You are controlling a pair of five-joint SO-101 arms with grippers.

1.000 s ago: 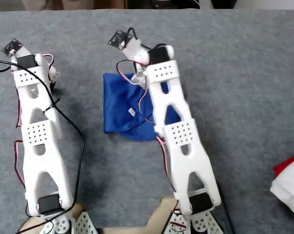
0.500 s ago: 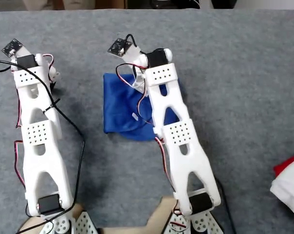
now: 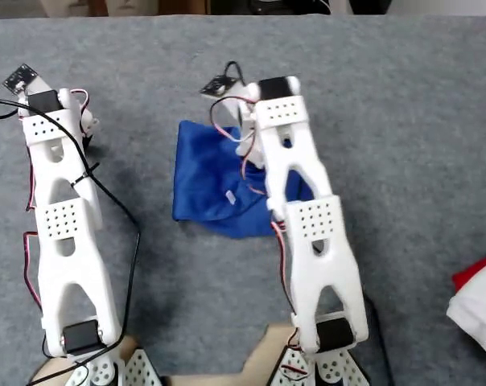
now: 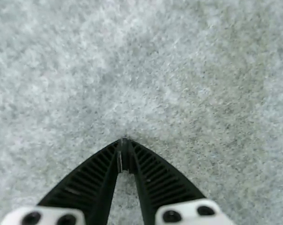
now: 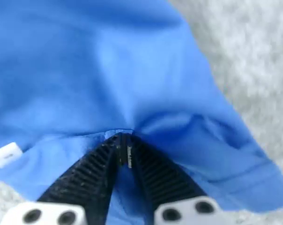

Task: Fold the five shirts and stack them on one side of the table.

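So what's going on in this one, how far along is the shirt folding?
The right gripper is shut on a pinch of the blue shirt, which lies, seemingly partly folded, near the middle of the grey table. The left gripper is shut on nothing, over bare table off to the left. A red garment and a white garment lie bunched at the table's right edge.

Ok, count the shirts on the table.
3: a blue shirt in the middle, plus a red shirt and a white shirt touching at the high view's right edge; more may be hidden.
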